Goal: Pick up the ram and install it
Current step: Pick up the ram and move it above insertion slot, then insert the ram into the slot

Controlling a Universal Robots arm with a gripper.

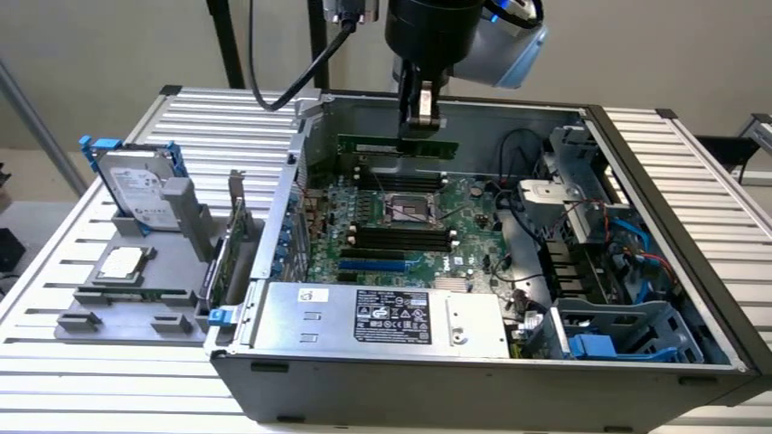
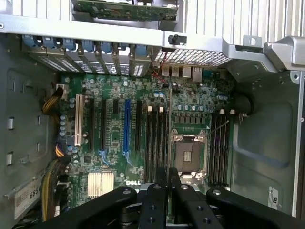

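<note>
Exterior view: tool point(image 1: 420, 132) clamped on ram point(image 1: 368, 145), held inside PC case point(image 1: 675, 298), far side, above board point(image 1: 473, 204). Ram's long axis runs the exterior view's left-right, approx parallel w/ black slots point(image 1: 399, 237), which lie lower, past CPU socket point(image 1: 408, 209).

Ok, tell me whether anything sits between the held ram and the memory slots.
Nothing visible does. The gripper holds the ram above the motherboard inside the open case, and the black memory slots beside the CPU socket look empty.
</note>
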